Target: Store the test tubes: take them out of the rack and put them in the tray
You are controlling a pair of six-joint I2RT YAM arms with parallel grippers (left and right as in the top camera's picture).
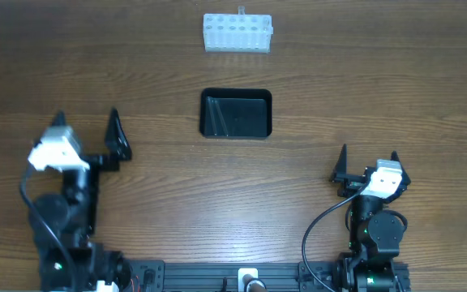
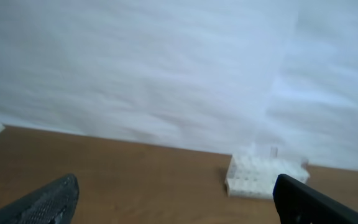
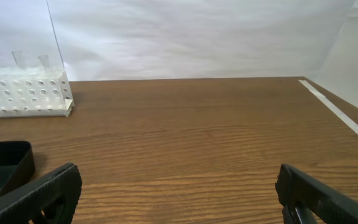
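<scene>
Rack [image 1: 237, 34], white and perforated, holds clear tubes [image 3: 43, 62] beyond black tray [image 1: 217, 123]; both arms' jaws gape apart.

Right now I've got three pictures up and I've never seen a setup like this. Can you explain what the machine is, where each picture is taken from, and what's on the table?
These are two small robot arms at a wooden table. The top view looks straight down: the left arm stands at the lower left, the right arm at the lower right. The other two pictures come from a camera on each arm's wrist, so the dark shapes at their bottom edges are that arm's own jaws. Both pairs of jaws stand wide open and hold nothing. At the far side of the table is a white rack with a couple of clear test tubes standing in it. Between the rack and the arms lies a black tray, with clear test tubes lying in it.
</scene>
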